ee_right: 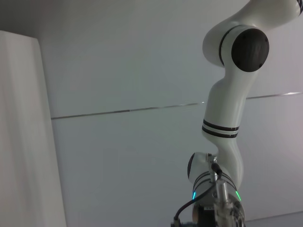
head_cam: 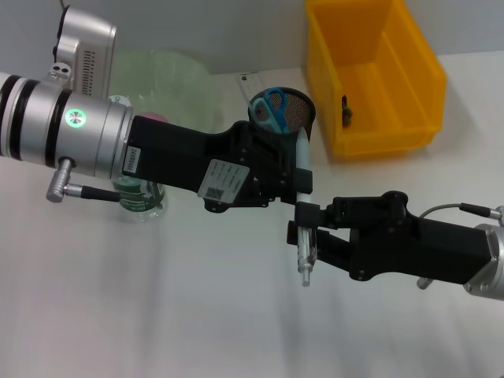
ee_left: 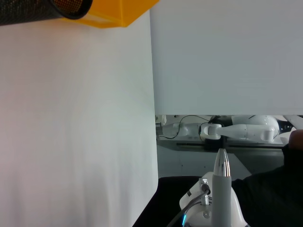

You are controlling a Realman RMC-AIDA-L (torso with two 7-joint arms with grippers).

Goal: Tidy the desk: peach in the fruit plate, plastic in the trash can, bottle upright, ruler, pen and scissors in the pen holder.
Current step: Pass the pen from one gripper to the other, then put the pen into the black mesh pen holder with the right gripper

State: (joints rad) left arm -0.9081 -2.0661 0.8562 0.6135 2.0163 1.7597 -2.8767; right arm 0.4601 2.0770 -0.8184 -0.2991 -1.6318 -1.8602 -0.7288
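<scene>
A grey-and-clear pen is held level above the middle of the desk. My left gripper is shut on the part nearer its tip and my right gripper is shut around it just farther from the tip. In the left wrist view the pen points up the picture. The black mesh pen holder stands just behind, with the blue-handled scissors and the ruler in it. The bottle stands upright behind my left arm. A pink peach shows at the green fruit plate. Some plastic is in view.
The yellow trash can stands at the back right, next to the pen holder. In the left wrist view the pen holder and the trash can show at one edge. Bare white desk lies in front of both arms.
</scene>
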